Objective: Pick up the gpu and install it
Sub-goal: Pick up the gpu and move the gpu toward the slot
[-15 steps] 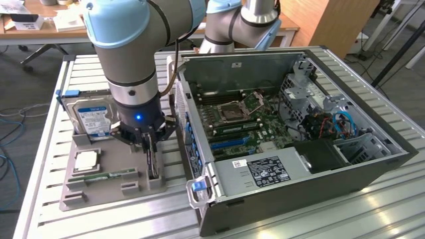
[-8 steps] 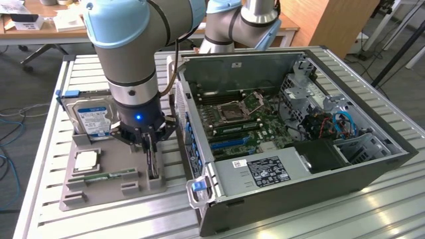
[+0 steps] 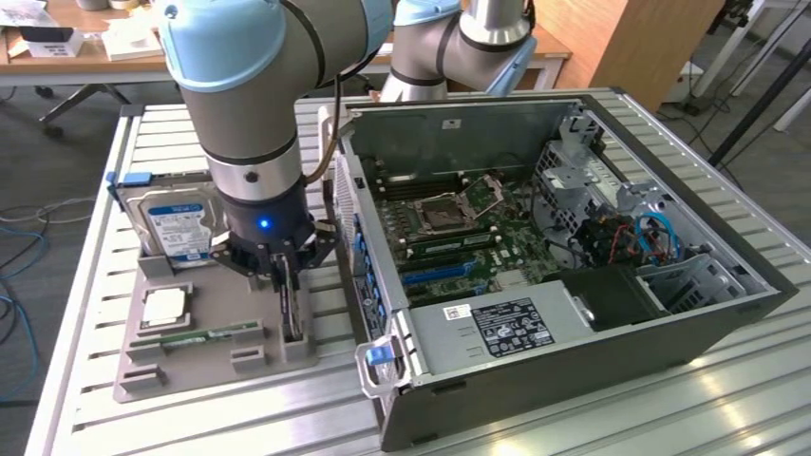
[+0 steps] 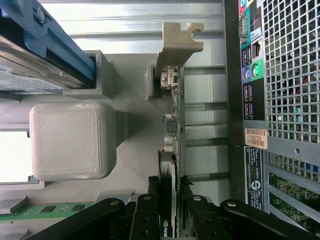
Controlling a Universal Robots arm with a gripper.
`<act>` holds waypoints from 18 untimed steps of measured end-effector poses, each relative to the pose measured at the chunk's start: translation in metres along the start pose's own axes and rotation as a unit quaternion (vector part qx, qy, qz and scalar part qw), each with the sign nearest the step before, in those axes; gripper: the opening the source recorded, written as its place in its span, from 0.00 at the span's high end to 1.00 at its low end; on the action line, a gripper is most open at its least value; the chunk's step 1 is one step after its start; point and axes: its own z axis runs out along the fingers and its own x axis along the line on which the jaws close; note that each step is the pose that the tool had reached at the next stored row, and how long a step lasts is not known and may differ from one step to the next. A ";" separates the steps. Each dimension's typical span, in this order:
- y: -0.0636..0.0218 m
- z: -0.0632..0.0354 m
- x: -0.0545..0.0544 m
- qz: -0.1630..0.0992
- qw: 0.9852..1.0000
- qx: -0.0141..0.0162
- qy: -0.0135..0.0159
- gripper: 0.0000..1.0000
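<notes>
The gpu [image 3: 294, 318] stands on edge in the grey fixture [image 3: 209, 366], slotted so its top edge is free for grasping. Pincer [image 3: 287, 275] part-closed, clamped across the card's two faces.

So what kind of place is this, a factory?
More likely a robotics lab or workshop than a factory. A robot arm hangs over a metal slatted table, an opened computer case sits beside a grey tray of parts like a hard drive, and an ordinary desk stands behind.
</notes>
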 end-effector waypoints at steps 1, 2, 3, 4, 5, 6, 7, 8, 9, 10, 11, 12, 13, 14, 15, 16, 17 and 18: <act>0.0001 -0.0002 0.000 0.000 1.000 0.000 0.000 0.74; 0.0001 -0.0009 0.000 0.000 1.000 0.000 0.000 0.74; 0.0001 -0.0020 0.000 0.000 1.000 0.000 0.000 0.74; 0.0001 -0.0031 0.000 0.000 1.000 0.000 0.000 0.74; 0.0002 -0.0042 0.000 0.000 1.000 0.000 0.000 0.74; 0.0003 -0.0057 0.000 0.000 1.000 0.000 0.000 0.74; 0.0003 -0.0073 0.000 0.000 1.000 0.000 0.000 0.74; 0.0004 -0.0088 0.000 0.000 1.000 0.000 0.000 0.74; 0.0005 -0.0103 0.000 0.000 1.000 0.000 0.000 0.74; 0.0006 -0.0119 -0.001 0.000 1.000 0.000 0.000 0.74; 0.0006 -0.0137 -0.001 0.000 1.000 0.000 0.000 0.74; 0.0007 -0.0158 -0.001 0.000 1.000 0.000 0.000 0.74; 0.0008 -0.0177 -0.001 0.000 1.000 0.000 0.000 0.74; 0.0009 -0.0195 -0.001 0.000 1.000 0.000 0.000 0.74; 0.0010 -0.0215 -0.001 0.000 1.000 0.000 0.000 0.74; 0.0011 -0.0236 -0.001 0.000 1.000 0.000 0.000 0.74; 0.0012 -0.0260 -0.001 0.000 1.000 0.000 0.000 0.74; 0.0013 -0.0287 -0.001 0.000 1.000 0.000 0.000 0.74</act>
